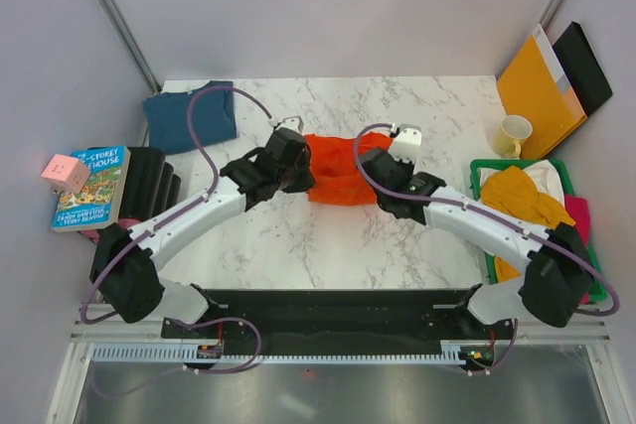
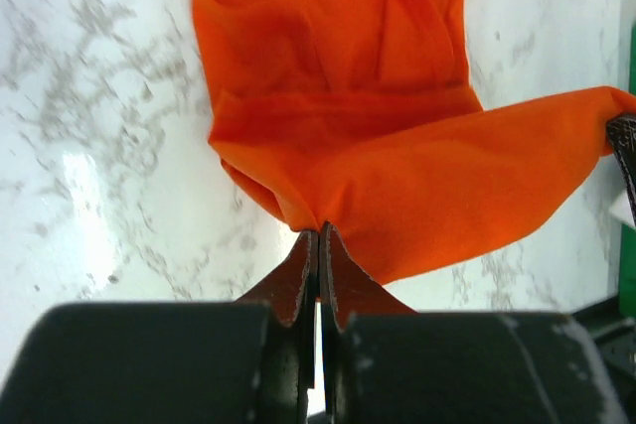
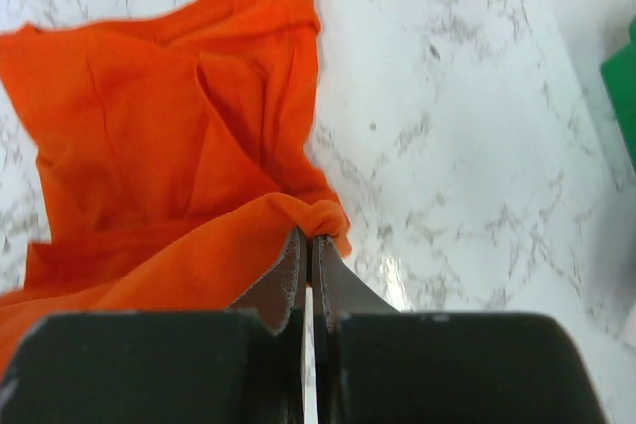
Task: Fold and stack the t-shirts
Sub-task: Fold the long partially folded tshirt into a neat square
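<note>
Top external view: the bright orange-red cloth t-shirt (image 1: 338,168) sits bunched in the middle of the white marble-patterned table (image 1: 328,245), a little toward the far side, with both arms reaching in on it. The left jaws meet its left edge and the right jaws its right edge.

Left wrist view: the jaws are pressed together on a pinched corner of the orange cloth (image 2: 397,176), and a taut fold runs off to the right. Right wrist view, same story: the jaws are clamped tight on a gathered lip of the shirt (image 3: 169,146), with the collar end lying flat on the marble beyond.

There's room to work. Bare marble spreads in front of the shirt between the two arms, and more lies behind it up to the far edge.

A folded dark teal-blue t-shirt (image 1: 189,116) rests at the far left corner, well apart. On the right, a cream mug (image 1: 513,134) stands near the green plastic basket (image 1: 485,171), which holds a mustard yellow shirt (image 1: 522,196).
</note>
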